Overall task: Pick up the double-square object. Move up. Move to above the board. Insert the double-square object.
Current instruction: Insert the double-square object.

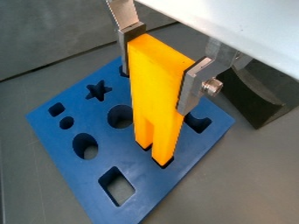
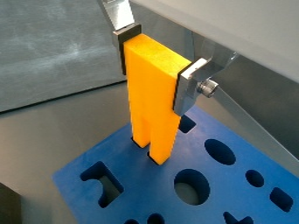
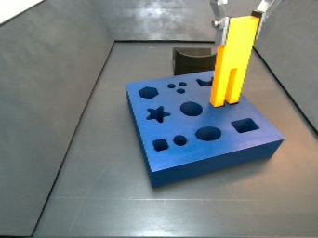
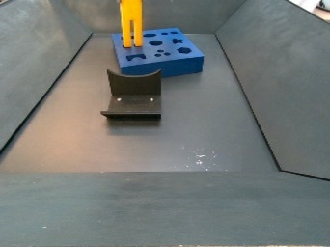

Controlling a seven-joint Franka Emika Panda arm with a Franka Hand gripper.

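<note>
The gripper [image 1: 162,59] stands over the board [image 1: 65,166], its two silver fingers [image 1: 197,80] closed flat against opposite faces of the double-square object [image 1: 158,96] near its upper end; the grip is on the peg and on nothing else. The double-square object hangs upright, yellow-orange, a flat side facing the camera in both wrist views [image 2: 155,96]; its lower end splits into two legs, and these meet the board's top face at a dark opening near one edge; how far they have entered cannot be told.

In a side view the peg [image 3: 231,63] rises from the far right part of the blue block [image 3: 199,153], with a square hole just in front of it and round holes and a star-shaped hole to its left; the gripper [image 3: 236,11] is cut off at the frame's top.

In a side view [image 4: 131,21] the peg stands at the board's [image 4: 180,64] left end; the fixture [image 4: 131,95] sits on the floor just in front of the board, apart from the peg.
</note>
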